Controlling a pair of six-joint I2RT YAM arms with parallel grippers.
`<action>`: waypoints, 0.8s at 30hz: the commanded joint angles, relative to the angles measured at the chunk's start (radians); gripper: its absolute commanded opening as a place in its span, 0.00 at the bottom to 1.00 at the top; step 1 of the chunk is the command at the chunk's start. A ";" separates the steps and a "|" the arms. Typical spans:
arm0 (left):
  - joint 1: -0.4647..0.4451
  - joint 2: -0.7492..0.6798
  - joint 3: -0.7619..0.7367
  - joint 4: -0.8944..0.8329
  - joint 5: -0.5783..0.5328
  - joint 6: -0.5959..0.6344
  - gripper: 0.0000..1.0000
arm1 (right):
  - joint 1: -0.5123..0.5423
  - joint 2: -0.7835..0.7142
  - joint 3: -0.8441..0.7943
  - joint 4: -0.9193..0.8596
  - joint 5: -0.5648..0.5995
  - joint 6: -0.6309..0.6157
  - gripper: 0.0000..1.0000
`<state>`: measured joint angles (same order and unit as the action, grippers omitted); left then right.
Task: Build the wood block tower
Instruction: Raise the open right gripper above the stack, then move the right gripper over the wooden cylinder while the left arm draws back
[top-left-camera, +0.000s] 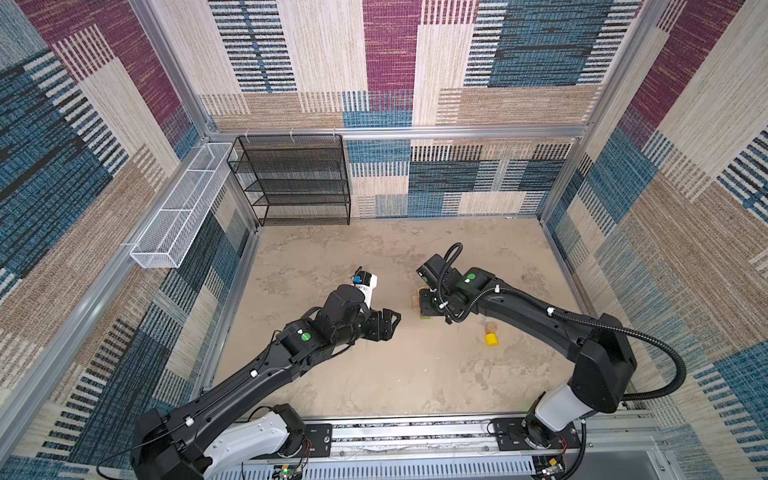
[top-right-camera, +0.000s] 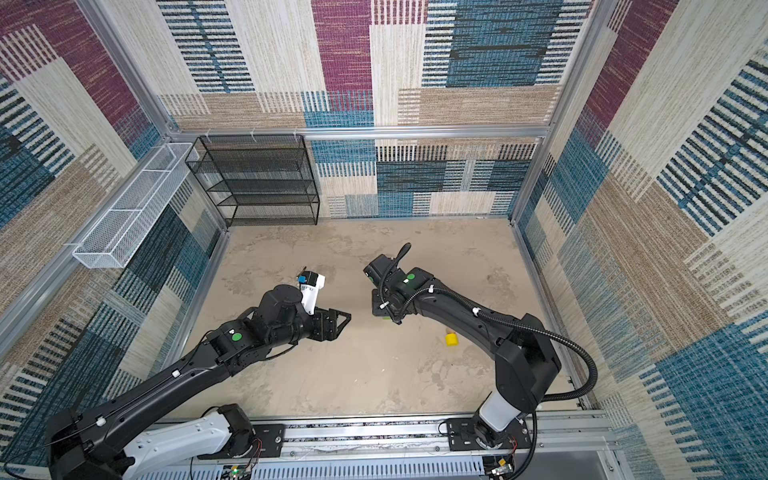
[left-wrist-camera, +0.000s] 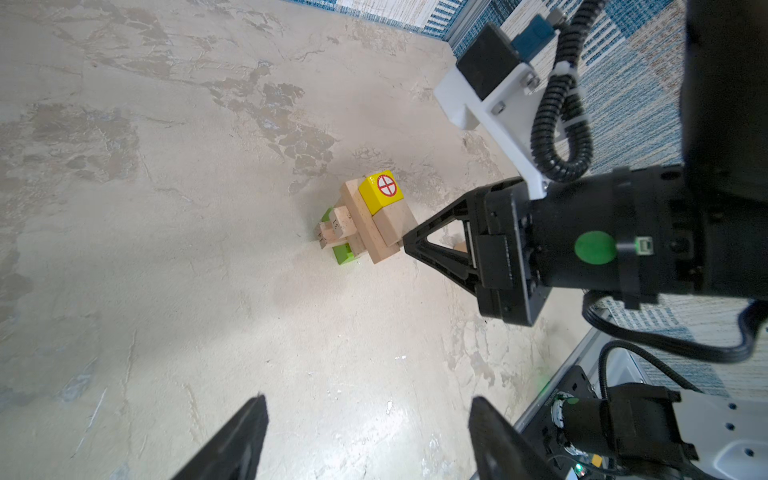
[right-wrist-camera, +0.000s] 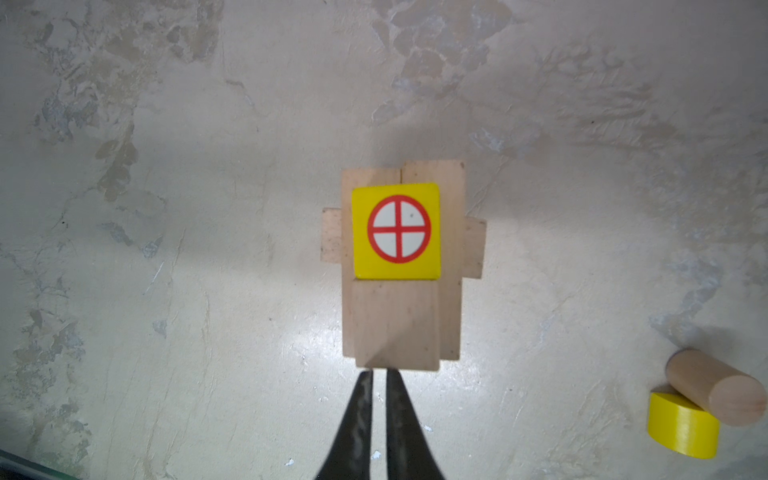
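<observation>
The wood block tower (left-wrist-camera: 365, 220) stands mid-table: a green oblong (left-wrist-camera: 345, 253) at the bottom, tan bricks laid crosswise above it. On top sit a red-marked yellow cube (right-wrist-camera: 397, 230) and a tan block (right-wrist-camera: 395, 324) side by side. My right gripper (right-wrist-camera: 379, 372) is shut and holds nothing. Its tips are at the near end of that top tan block. It covers most of the tower (top-left-camera: 415, 300) in both top views. My left gripper (left-wrist-camera: 368, 399) stands open and empty, left of the tower (top-left-camera: 395, 318). A yellow cylinder (right-wrist-camera: 683, 428) and a tan round piece (right-wrist-camera: 715, 392) lie together right of the tower.
A black wire shelf (top-left-camera: 291, 178) stands at the back left against the wall. A white mesh basket (top-left-camera: 178, 208) hangs on the left wall. The arms' mounting rail (top-left-camera: 415, 432) runs along the front edge. Patterned walls close in the table on three sides.
</observation>
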<state>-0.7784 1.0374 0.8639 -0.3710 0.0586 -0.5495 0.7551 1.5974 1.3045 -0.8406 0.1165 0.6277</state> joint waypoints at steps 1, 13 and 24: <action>0.001 -0.008 -0.003 -0.005 -0.003 0.010 0.81 | 0.001 0.001 0.013 -0.006 0.020 0.004 0.12; 0.001 -0.009 0.003 -0.007 -0.017 0.042 0.81 | 0.000 -0.103 0.050 -0.051 0.015 0.012 0.15; 0.001 0.030 0.099 -0.072 -0.036 0.160 0.79 | -0.069 -0.296 -0.185 0.036 0.105 0.070 0.30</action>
<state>-0.7788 1.0508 0.9440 -0.4141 0.0254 -0.4400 0.7017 1.3422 1.1709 -0.8719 0.2008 0.6704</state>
